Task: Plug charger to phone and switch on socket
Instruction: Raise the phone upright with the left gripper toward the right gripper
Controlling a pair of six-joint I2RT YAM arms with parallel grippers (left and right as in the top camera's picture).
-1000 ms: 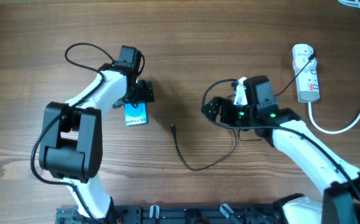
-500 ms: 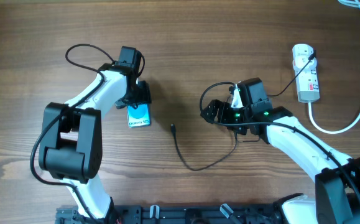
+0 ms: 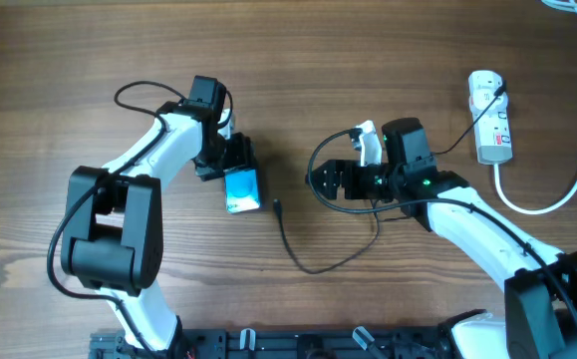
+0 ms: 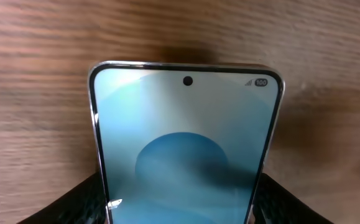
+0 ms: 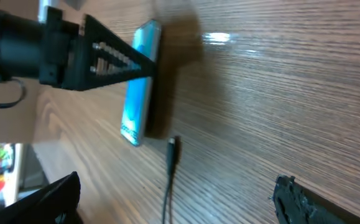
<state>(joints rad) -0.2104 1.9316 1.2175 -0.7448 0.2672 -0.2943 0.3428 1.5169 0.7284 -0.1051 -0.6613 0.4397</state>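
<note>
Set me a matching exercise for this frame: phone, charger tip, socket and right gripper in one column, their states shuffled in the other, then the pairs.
1. phone
2. charger tip
3. socket
4. right gripper

A. open, holding nothing
B. white with red marks
C. gripped by the left gripper
D. lying loose on the table, plugged into nothing

Pairs: 1-C, 2-D, 3-B, 4-A

phone (image 3: 242,189) carried rightward by left hand (image 3: 236,170), now near charger (image 3: 280,214) tip, right hand (image 3: 322,180) shifted left
</note>
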